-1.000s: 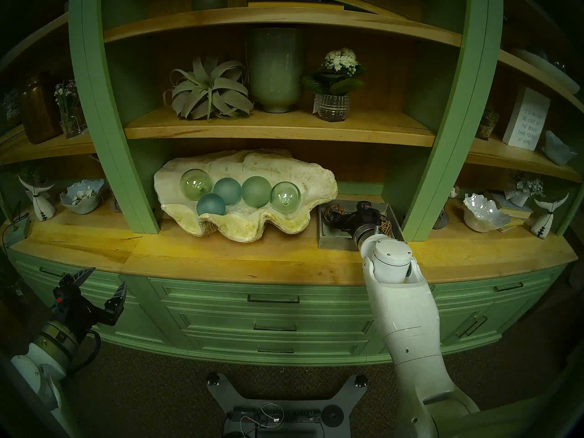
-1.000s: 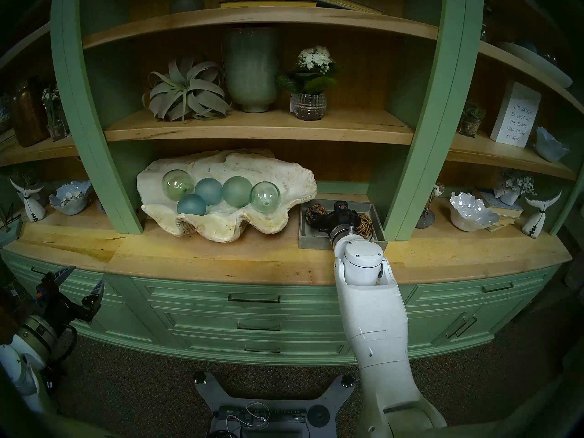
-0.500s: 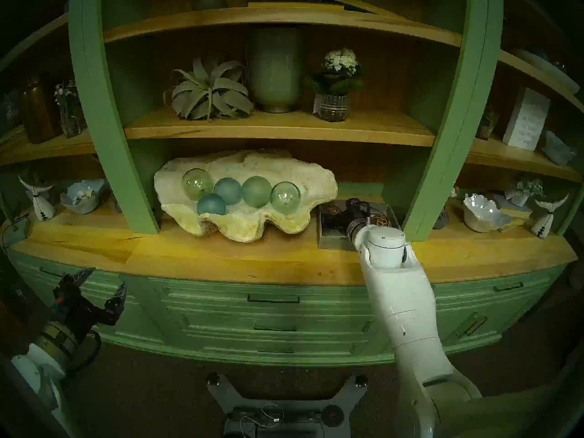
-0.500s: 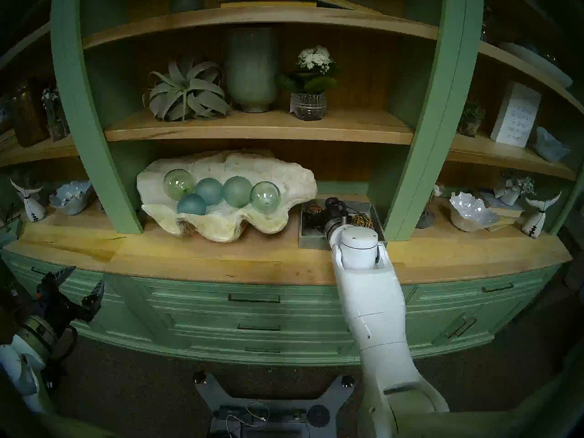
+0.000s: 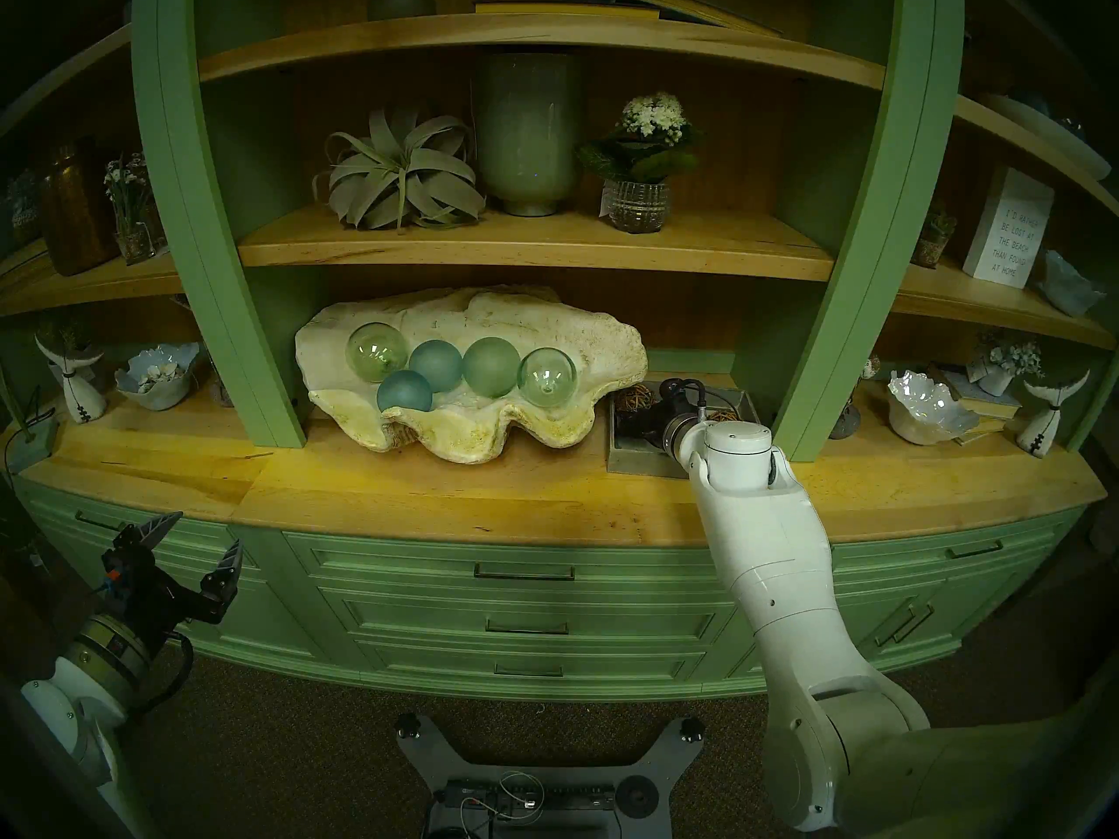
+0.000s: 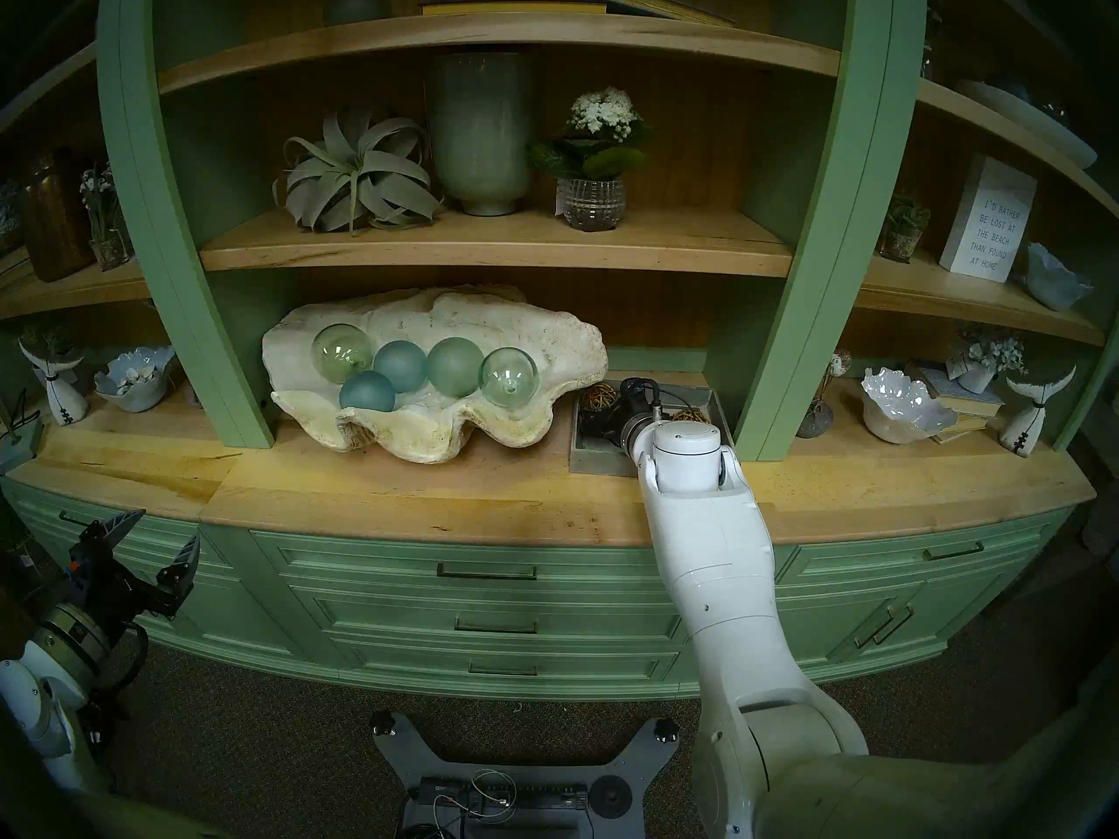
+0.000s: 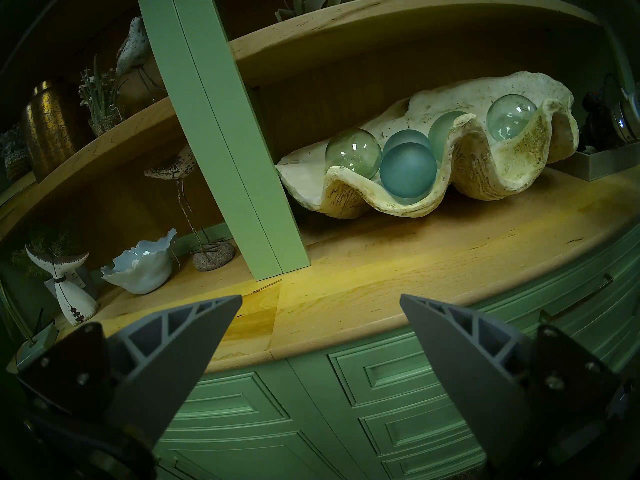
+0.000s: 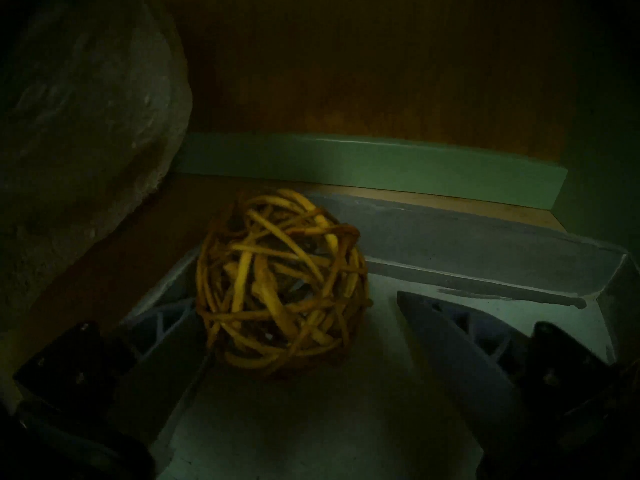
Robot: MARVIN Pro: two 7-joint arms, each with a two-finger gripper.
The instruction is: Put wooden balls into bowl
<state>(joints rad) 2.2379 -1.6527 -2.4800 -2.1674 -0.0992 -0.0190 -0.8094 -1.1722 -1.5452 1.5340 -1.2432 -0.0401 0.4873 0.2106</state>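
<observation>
One woven rattan ball [image 5: 636,399] [image 6: 596,397] lies in the back left of the grey square tray [image 5: 633,459] [image 6: 596,461]. A second rattan ball [image 5: 723,415] [image 6: 687,416] is partly hidden behind my right wrist. My right gripper [image 5: 637,421] [image 6: 596,423] [image 8: 294,316] is open inside the tray. In the right wrist view the ball [image 8: 282,282] sits between the fingers, against the left finger [image 8: 162,334] and apart from the right one. The big clam shell [image 5: 581,332] [image 6: 545,329] [image 7: 519,153] [image 8: 86,122] stands just left of the tray. My left gripper [image 5: 194,547] [image 6: 154,538] [image 7: 320,299] is open and empty, in front of the counter and above its top.
Several green and blue glass spheres [image 5: 490,365] [image 7: 408,169] lie in the shell. A green upright [image 5: 841,311] stands close to the tray's right, a shelf board [image 5: 533,253] overhead. Small ruffled bowls [image 5: 929,405] and whale-tail figures [image 5: 1050,414] stand in the side bays.
My right arm has pushed further in and lower over the tray, and the wrist has turned. The gripper now sits closer around the left rattan ball. The left arm has not moved.
</observation>
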